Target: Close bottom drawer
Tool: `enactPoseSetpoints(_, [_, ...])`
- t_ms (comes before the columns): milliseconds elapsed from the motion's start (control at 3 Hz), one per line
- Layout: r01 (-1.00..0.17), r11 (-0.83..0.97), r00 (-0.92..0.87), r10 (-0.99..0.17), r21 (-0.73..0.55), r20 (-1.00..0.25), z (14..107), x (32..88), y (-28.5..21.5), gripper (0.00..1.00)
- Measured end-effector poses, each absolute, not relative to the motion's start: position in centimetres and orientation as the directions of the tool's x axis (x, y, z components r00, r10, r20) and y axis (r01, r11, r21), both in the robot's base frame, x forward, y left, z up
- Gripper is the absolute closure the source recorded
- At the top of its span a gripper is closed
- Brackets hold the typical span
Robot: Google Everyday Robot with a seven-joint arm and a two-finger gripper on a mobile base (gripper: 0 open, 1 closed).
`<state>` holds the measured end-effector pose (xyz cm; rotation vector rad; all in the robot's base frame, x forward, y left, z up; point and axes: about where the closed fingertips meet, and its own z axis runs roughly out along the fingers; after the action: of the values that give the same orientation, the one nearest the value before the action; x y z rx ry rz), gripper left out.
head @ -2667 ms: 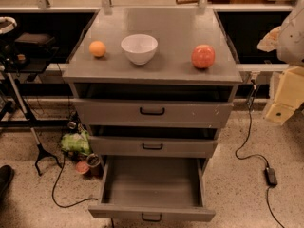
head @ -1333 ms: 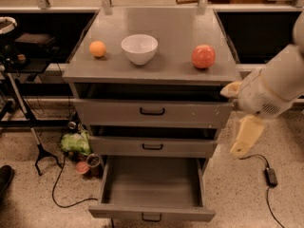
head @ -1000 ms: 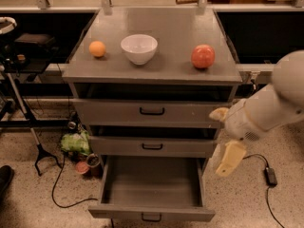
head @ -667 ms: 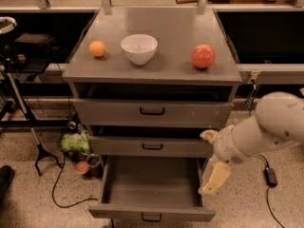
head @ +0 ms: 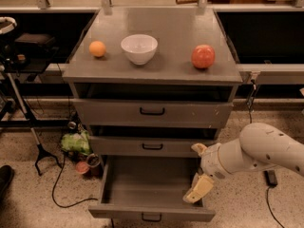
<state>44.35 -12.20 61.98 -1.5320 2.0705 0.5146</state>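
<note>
Presently, the bottom drawer (head: 142, 186) is standing pulled out toward the near side, under the two upper drawers. The claw (head: 198, 183) is hanging over its right inner edge, arm (head: 266, 151) reaching in from the right; it is open. An orange (head: 97, 48), bowl (head: 139, 48) and red fruit (head: 203, 56) are sitting on the bench (head: 166, 27).

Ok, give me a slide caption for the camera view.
Tool at the right side of the open bottom drawer; orange, white bowl and red fruit sit on the cabinet top.
</note>
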Motion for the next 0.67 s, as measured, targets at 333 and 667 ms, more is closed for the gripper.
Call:
enactPoseSetpoints(333, [-0.957,0.291,-0.233,-0.764,0.002,-0.601,62.0,44.3,-12.2,0.00])
enactPoseSetpoints(667, [-0.973,0.232,-0.190,-0.816,-0.008,-0.545,59.7,44.8,-12.2,0.00])
